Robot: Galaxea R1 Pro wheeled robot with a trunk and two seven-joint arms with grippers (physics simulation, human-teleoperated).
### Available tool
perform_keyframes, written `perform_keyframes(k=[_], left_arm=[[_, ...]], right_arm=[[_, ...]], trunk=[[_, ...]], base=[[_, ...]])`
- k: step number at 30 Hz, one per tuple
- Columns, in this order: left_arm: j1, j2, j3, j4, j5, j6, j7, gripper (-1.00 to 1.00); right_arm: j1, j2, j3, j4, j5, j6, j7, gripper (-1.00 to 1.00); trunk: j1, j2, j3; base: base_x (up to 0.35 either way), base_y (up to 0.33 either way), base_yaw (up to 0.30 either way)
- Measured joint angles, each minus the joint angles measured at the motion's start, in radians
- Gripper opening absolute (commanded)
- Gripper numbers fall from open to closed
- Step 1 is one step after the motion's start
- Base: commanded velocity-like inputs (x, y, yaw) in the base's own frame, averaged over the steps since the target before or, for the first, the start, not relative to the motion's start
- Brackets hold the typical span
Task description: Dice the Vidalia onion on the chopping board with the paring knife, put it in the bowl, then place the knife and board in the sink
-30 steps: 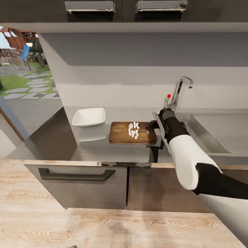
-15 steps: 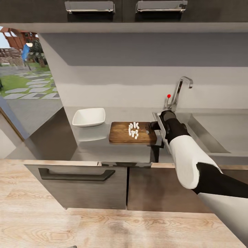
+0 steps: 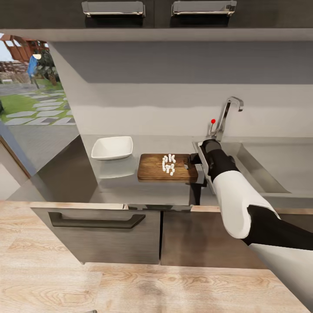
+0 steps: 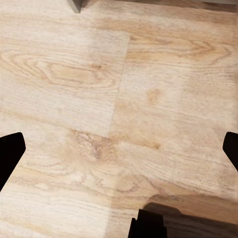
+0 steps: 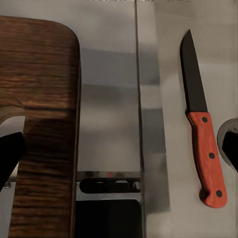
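With its fingers [image 5: 121,151] spread and empty, the right gripper is at the dark-brown wooden chopping board [image 5: 37,119], ready for grasping it; the orange-handled paring knife lies in the sink.

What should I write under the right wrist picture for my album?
Open right tool hovering between the chopping board and the paring knife lying flat on steel.

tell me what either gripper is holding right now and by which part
Nothing is held. The right gripper is open, its fingers straddling the dark-brown wooden chopping board edge; the orange-handled paring knife lies in the sink. The left gripper is open over floor.
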Motion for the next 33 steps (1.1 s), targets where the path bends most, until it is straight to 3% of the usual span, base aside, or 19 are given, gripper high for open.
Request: perform_keyframes(k=[33], left_arm=[[0.0,-0.001,0.0,0.0,0.0,0.0,0.0,1.0]], right_arm=[[0.0,0.008,0.001,0.061,-0.015,-0.023,0.001,1.0]], trunk=[[0.0,0.0,0.0]], base=[[0.0,0.0,0.0]])
